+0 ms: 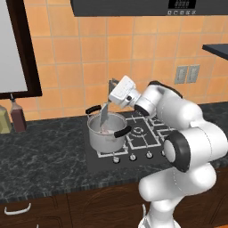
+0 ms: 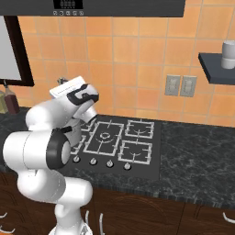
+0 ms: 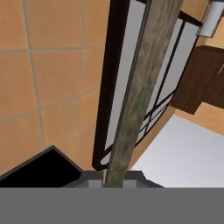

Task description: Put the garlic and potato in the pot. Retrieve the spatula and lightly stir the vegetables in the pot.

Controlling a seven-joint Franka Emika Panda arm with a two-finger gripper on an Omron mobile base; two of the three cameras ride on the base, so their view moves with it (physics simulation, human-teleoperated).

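I am looking at a dark speckled counter (image 1: 49, 156) under an orange tiled wall (image 1: 75, 49), with a black stove top (image 2: 133, 147) set into it and a dark hood (image 2: 114, 7) overhead. From the left base view the pot (image 1: 106, 133) stands on the stove's near left burner, at about 9 o'clock from the hob's middle, its two black handles at the rim. The spatula (image 1: 104, 116) hangs tilted into the pot, blade down inside the rim; something pinkish lies on the pot's floor, too small for me to name. The gripper (image 1: 111, 90) sits just above the pot at 12 o'clock, pinching the spatula's handle, which in the hand view runs up between the fingertips.

The counter's front edge runs along wooden drawers (image 1: 40, 209). Open counter stretches left of the pot and right of the stove.

Two bottles (image 1: 13, 116) stand against the wall at 9 o'clock, well apart from the pot, beneath a dark-framed window (image 1: 18, 49). Outlets (image 2: 180, 85) sit on the wall at 2 o'clock, and a shelf (image 2: 215, 64) carries a grey cup (image 2: 228, 48). In the right base view the arm's own bulk hides part of the pot.
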